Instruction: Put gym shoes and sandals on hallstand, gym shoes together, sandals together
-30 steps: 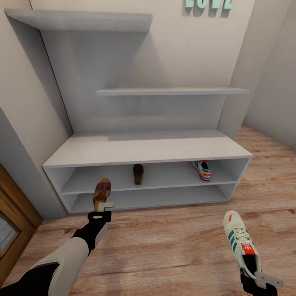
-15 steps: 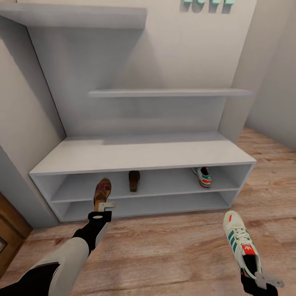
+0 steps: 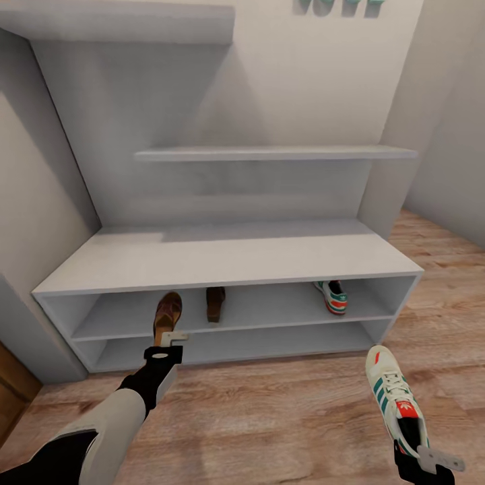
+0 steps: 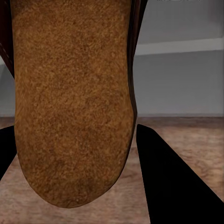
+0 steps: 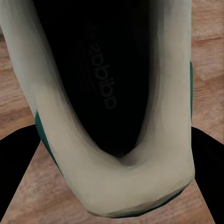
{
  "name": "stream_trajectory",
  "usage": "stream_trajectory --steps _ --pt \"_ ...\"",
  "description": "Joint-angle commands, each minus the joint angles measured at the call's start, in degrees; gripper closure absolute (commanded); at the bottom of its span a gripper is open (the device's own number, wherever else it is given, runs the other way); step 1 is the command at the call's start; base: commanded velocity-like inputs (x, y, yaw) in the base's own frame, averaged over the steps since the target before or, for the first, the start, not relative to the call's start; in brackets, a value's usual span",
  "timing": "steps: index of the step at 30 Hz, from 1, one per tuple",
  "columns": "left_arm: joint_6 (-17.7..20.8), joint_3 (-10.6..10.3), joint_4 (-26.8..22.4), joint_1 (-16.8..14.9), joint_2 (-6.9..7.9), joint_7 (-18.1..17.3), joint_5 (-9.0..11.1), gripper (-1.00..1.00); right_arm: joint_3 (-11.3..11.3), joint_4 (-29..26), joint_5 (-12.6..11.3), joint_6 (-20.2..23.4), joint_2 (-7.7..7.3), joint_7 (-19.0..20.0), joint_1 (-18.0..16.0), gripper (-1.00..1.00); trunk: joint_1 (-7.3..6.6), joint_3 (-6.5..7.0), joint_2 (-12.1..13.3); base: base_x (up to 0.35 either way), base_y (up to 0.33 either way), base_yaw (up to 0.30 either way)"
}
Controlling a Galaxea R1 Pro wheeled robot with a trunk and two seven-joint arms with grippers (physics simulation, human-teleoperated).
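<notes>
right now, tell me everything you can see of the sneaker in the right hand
The gym shoe is white with teal side stripes, white laces and red-orange accents at toe and tongue. The right hand grips its heel, toe pointing toward the hallstand, above the wood floor. The right wrist view shows its dark insole with printed lettering.

A pale grey, black-jointed left arm (image 3: 114, 411) and light grey metal gripper brackets (image 3: 441, 459) are being shown.
</notes>
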Motion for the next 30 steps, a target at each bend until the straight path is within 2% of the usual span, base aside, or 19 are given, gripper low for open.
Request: stream_trajectory --steps 1,10,30 --pt "0.46 0.35 -0.12 -0.01 -0.05 0.0 -0.79 1.0 -0.13 0.08 0.61 -0.13 -0.01 -0.47 -0.05 1.0 -0.01 -0.05 -0.02 0.057 -0.002 0.0" --pt "0.46 0.34 -0.11 -0.01 -0.05 -0.03 -0.79 1.0 -0.13 0.08 0.61 -0.13 0.0 -0.47 -0.05 1.0 -0.01 -0.05 -0.02 0.212 0.0 0.0" --pt "0.46 0.34 -0.11 -0.01 -0.05 0.0 -0.86 1.0 -0.13 0.08 0.61 -0.13 0.0 -0.47 -0.05 1.0 -0.01 -0.05 -0.02 0.082 -0.034 0.0"
